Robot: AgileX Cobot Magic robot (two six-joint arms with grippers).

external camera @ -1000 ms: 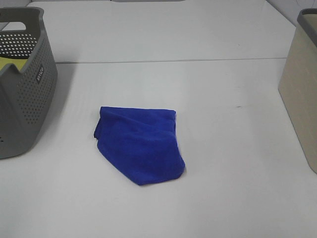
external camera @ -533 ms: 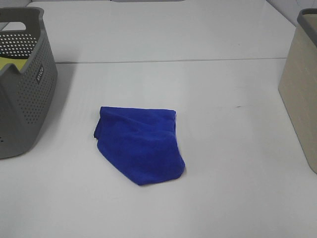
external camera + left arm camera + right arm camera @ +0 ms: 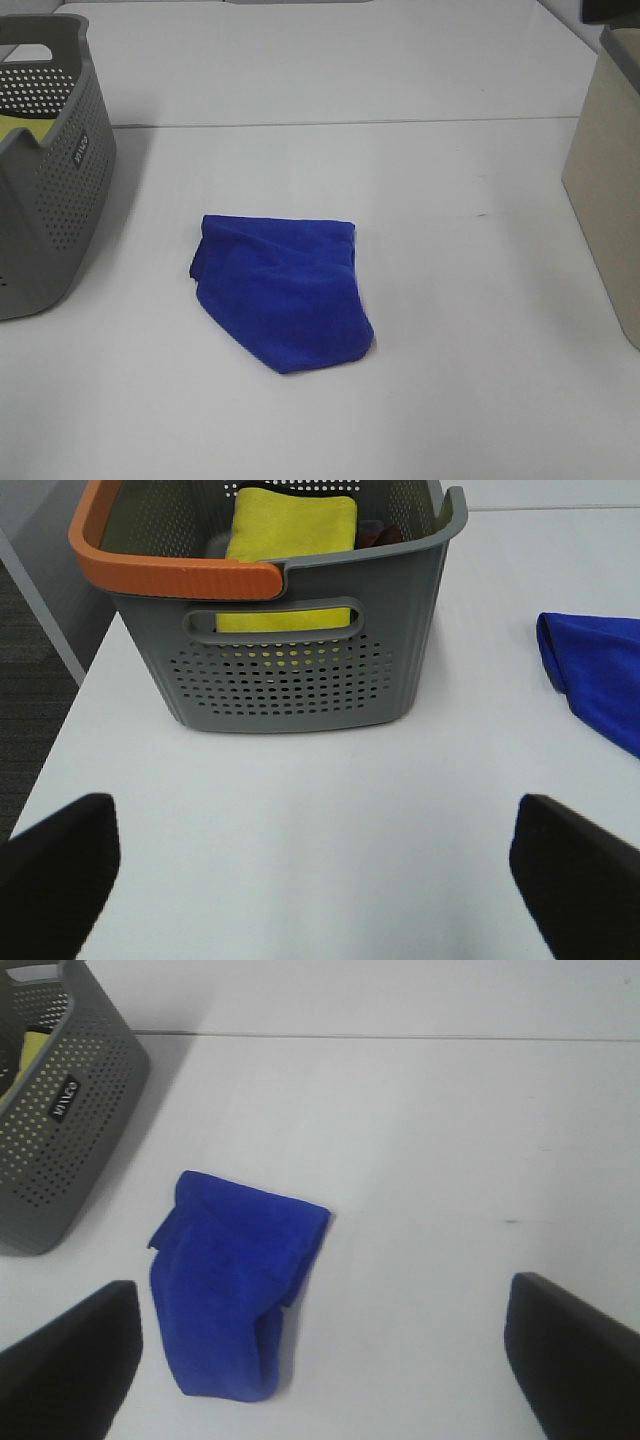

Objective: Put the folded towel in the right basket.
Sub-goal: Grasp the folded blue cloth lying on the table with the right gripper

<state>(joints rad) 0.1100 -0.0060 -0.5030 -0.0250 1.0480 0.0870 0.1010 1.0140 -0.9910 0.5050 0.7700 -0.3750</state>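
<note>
The folded blue cloth towel (image 3: 283,295) lay flat near the middle of the white worktop (image 3: 460,330), well apart from the beige right basket (image 3: 605,200), so it needed a carry across to that side. The grey perforated plastic basket (image 3: 45,170) on the left held a yellow cloth (image 3: 290,535). We had both pincers wide open and empty. The left pincer (image 3: 320,880) faced the grey basket, and the right pincer (image 3: 320,1360) hung high up, off to the right of the towel, which, we judged, placed it better for the grasp.
</note>
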